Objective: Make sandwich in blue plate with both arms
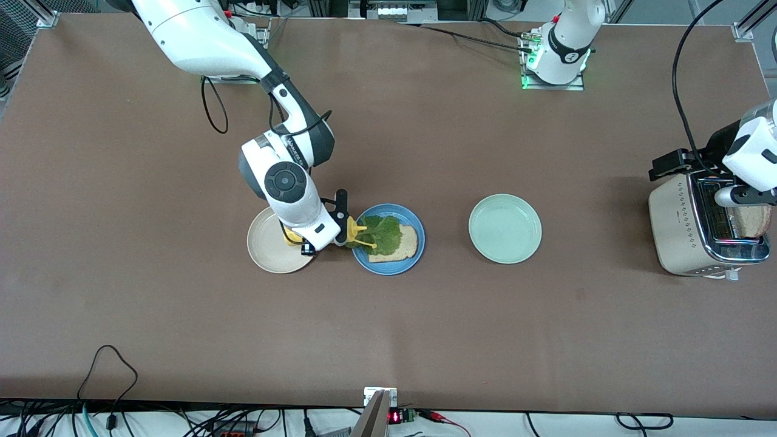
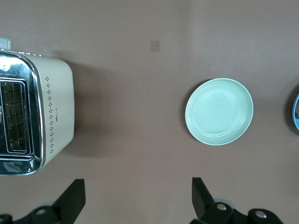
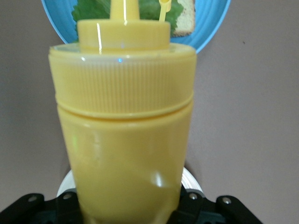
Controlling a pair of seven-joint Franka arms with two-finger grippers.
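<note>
The blue plate point(image 1: 417, 222) holds one toasted bread slice point(image 1: 405, 245) with a green lettuce leaf point(image 1: 382, 233) on it. My right gripper point(image 1: 339, 234) is shut on a yellow squeeze bottle point(image 3: 124, 126), held on its side over the plate's rim, with the nozzle point(image 1: 358, 231) pointing at the lettuce. The plate also shows in the right wrist view point(image 3: 212, 28). A second bread slice point(image 1: 753, 221) stands in the toaster point(image 1: 683, 224). My left gripper point(image 2: 138, 196) is open and empty, high up beside the toaster point(image 2: 56, 107).
A beige plate point(image 1: 264, 246) lies partly under the right arm's hand, beside the blue plate. A pale green plate point(image 1: 505, 229) lies bare between the blue plate and the toaster; it also shows in the left wrist view point(image 2: 219, 111). Cables run along the table's near edge.
</note>
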